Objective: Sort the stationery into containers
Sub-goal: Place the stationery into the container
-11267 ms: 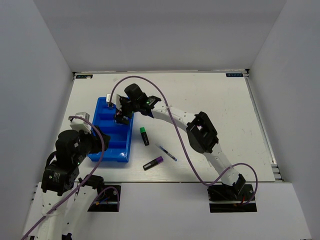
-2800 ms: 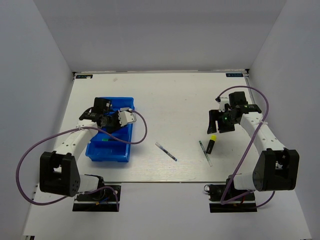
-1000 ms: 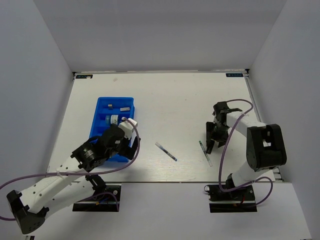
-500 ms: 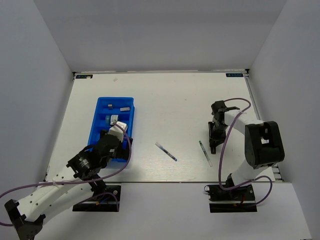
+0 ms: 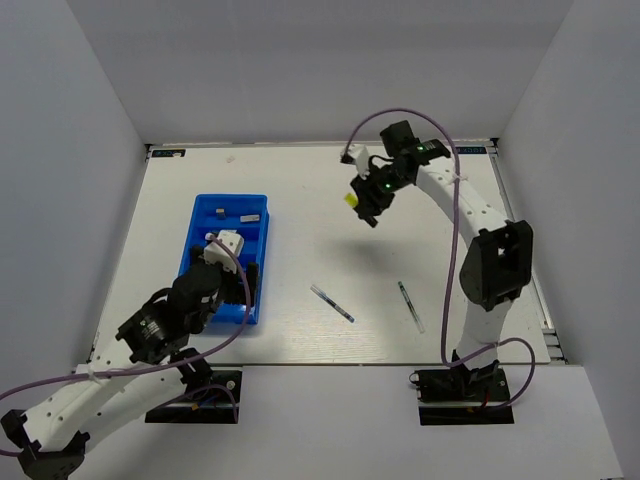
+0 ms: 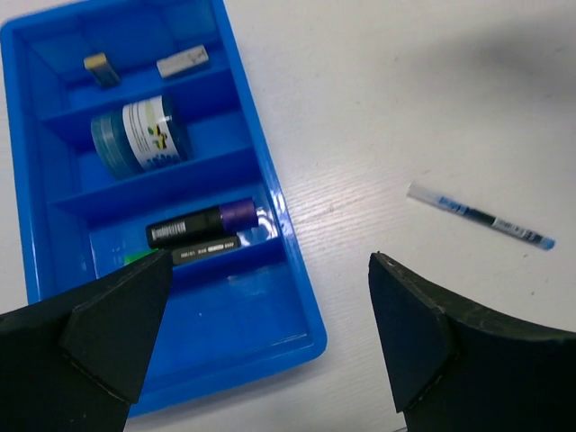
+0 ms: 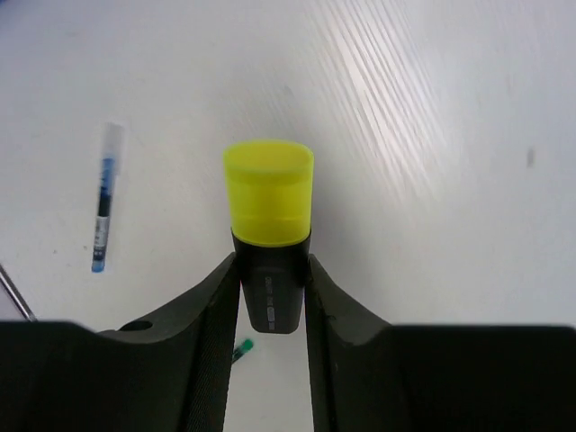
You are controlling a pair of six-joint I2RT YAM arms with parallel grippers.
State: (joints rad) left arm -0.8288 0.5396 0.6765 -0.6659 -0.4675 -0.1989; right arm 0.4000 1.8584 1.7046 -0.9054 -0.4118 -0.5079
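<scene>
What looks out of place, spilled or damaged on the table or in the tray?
Nothing stands out. The blue tray sits flat, its contents within compartments. One pen and a second pen lie loose on the table, unsorted, and the right gripper holds the yellow highlighter.

A white table with a faint wood grain forms the floor of a booth. Plain pale walls close it in on the left, far and right sides. At its far corners sit a left label and a right label. A metal rail runs along its right edge. A small dark smudge marks the far edge.
</scene>
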